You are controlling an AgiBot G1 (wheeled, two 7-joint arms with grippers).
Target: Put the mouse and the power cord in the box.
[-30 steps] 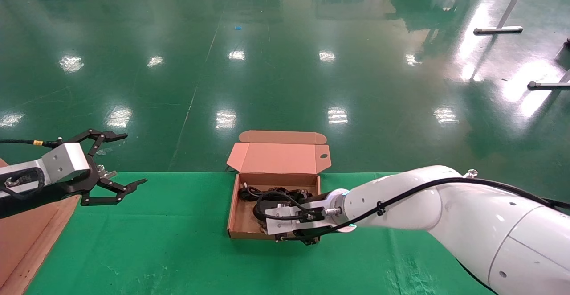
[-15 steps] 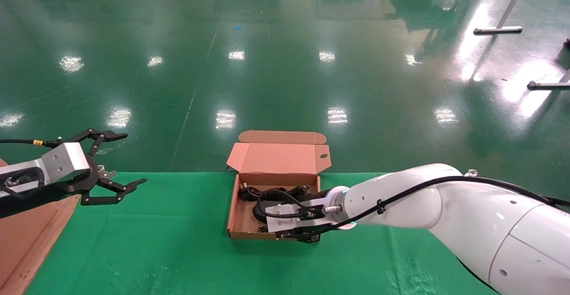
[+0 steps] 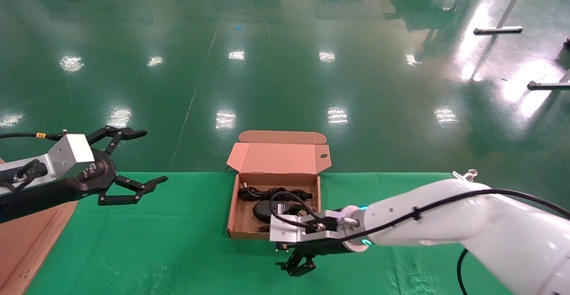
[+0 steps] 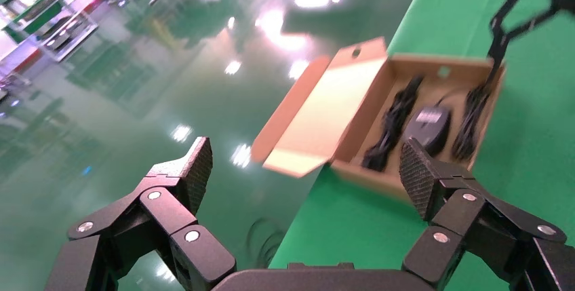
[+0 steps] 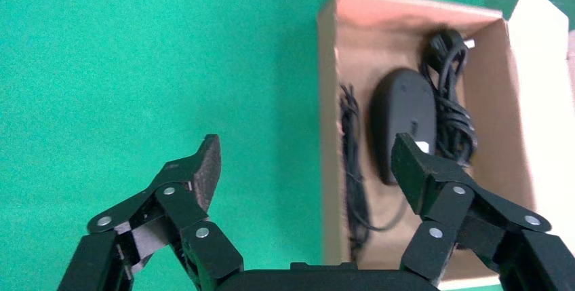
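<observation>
The box (image 3: pixel 234 210) stands open on the green table, its lid (image 3: pixel 278 157) tilted back. Inside lie the black mouse (image 3: pixel 265 210) with its white label, and the power cord (image 3: pixel 272 193) bundled along the lid side. In the right wrist view the mouse (image 5: pixel 403 118) lies between the power cord (image 5: pixel 453 111) and its own thin wire (image 5: pixel 352 169). My right gripper (image 3: pixel 300 266) hangs open and empty over the cloth just in front of the box's near wall (image 5: pixel 329 101). My left gripper (image 3: pixel 151 157) is open and empty, well left of the box (image 4: pixel 380 172).
A large flat brown board (image 3: pixel 26 241) lies at the table's left edge under my left arm. The table's far edge runs just behind the box, with shiny green floor beyond. Green cloth (image 3: pixel 156 241) spreads between the board and the box.
My right gripper has drawn back out of the box toward me, uncovering the mouse, which stays inside. My left gripper has shifted a little right and upward.
</observation>
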